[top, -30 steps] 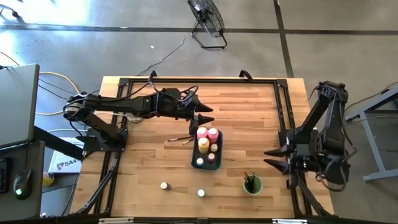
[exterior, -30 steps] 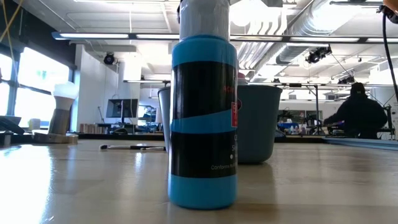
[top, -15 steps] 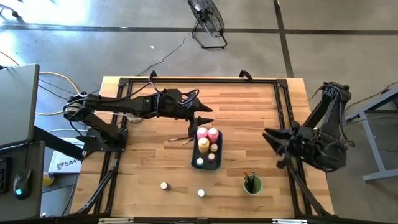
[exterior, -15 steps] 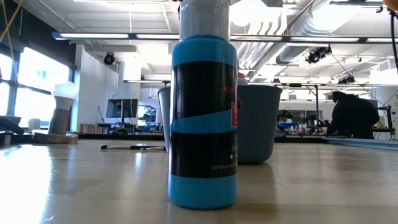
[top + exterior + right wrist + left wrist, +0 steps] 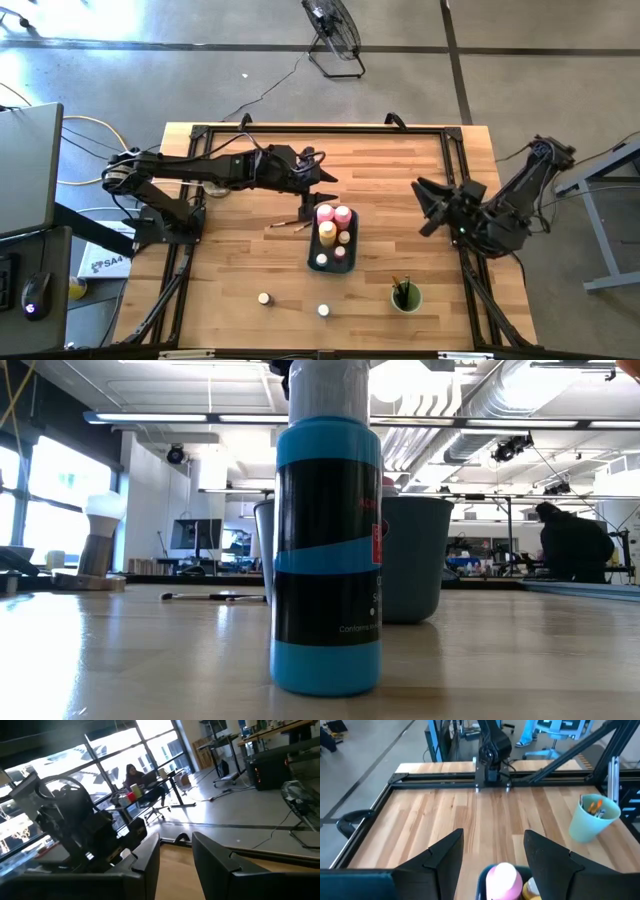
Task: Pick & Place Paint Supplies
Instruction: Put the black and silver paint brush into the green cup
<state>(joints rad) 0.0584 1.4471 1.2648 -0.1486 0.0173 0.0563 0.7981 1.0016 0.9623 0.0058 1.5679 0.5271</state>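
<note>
The left gripper [image 5: 326, 186] is held with fingers apart high over the table near the tray [image 5: 312, 262]. The right gripper [image 5: 428, 203] is raised at the table's right side, fingers parted, nothing gripped.

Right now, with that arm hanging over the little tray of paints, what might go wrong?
The left tool hangs open well above and a little beyond the pink bottle, which stands packed against other bottles in the tray; coming down crooked could topple them. The paintbrushes lie loose close beside the tray and might get swept aside.
</note>
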